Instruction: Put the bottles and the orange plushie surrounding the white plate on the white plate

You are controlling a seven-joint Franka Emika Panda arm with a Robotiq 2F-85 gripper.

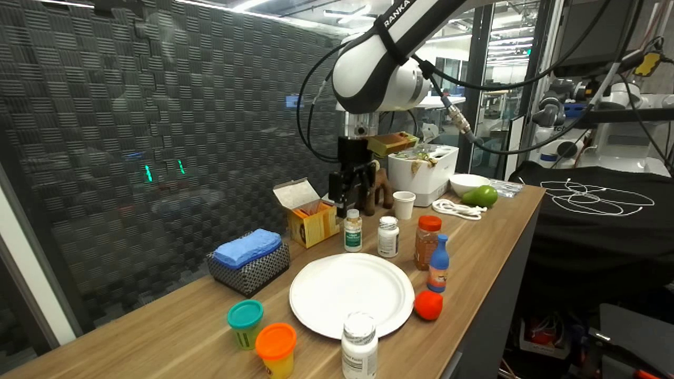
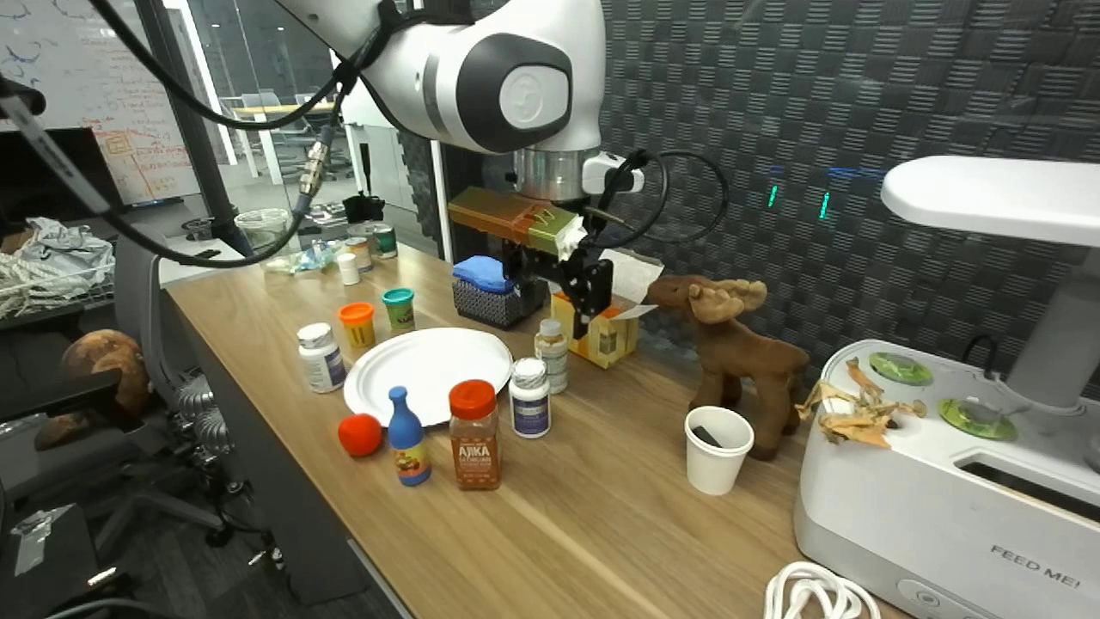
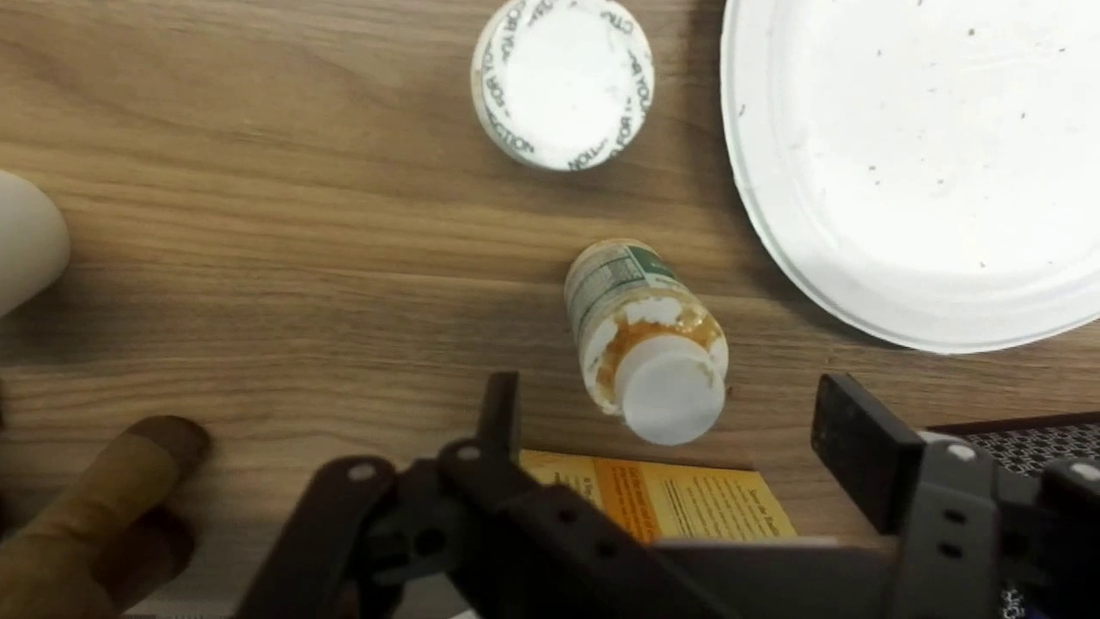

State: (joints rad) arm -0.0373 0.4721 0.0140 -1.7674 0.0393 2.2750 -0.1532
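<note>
Several bottles and an orange plushie surround the white plate.
Past the plate's rim, the gripper hangs, fingers wide apart.

Jaws stand well apart, room either side of green-labelled bottle in line with gap of gripper. Strip of bare tabletop between it and white bottle farther ahead. White plate ahead, off one finger's side; off opposite side, bare tabletop as far as paper cup. Yellow carton crowds space below jaws; plush moose takes up room on cup side.
</note>
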